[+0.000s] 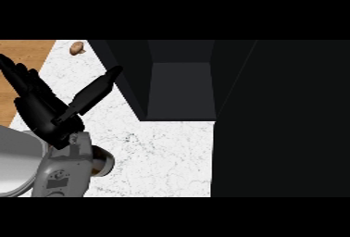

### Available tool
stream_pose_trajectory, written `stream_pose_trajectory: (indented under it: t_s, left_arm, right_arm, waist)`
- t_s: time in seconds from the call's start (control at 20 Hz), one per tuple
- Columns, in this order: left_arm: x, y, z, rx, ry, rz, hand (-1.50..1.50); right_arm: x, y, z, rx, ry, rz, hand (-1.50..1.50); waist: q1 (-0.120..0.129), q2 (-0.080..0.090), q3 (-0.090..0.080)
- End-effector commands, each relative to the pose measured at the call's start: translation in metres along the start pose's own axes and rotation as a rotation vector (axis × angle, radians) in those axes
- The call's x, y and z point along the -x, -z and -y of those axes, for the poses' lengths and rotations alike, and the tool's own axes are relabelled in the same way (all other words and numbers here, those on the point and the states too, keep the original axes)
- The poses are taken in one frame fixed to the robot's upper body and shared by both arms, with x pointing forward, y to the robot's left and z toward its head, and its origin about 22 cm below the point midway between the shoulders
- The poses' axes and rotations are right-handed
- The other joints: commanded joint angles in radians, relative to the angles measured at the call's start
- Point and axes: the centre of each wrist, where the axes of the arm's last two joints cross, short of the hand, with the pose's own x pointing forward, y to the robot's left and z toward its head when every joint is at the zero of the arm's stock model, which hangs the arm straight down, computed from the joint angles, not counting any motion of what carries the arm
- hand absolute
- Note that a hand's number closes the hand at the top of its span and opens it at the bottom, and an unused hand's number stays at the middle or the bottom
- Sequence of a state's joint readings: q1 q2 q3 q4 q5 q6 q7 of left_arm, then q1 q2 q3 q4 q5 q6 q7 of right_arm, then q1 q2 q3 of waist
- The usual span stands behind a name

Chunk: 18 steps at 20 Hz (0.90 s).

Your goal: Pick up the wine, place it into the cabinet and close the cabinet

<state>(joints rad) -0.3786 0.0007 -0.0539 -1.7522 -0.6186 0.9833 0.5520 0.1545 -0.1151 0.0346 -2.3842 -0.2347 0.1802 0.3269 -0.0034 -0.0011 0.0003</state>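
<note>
While our left forearm [65, 171] lies at the lower left edge, our left hand [41, 109] is held open over the white marble counter [164, 157], with fingers straight and pointing up-left and the thumb stretched up-right, holding nothing. We cannot tell where the wine is; the dark cabinet [181, 88], its grey inner recess showing, stands to the right, the thumb tip overlapping its left side wall in our view. We count 1 hand, 1 cabinet and 1 small brown object [77, 47] on the counter's far left corner.
</note>
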Motion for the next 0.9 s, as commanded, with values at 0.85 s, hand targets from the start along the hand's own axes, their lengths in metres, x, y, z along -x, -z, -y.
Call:
stream_pose_trajectory:
  t_s: [0.85]
  left_arm:
    - [0.023,-0.045,-0.059,-0.143,0.077,-0.080,-1.50]
  right_arm:
    - [-0.027,-0.008,-0.006,-0.006,-0.023,0.015,-1.50]
  waist:
    - [0.001,-0.001,0.000]
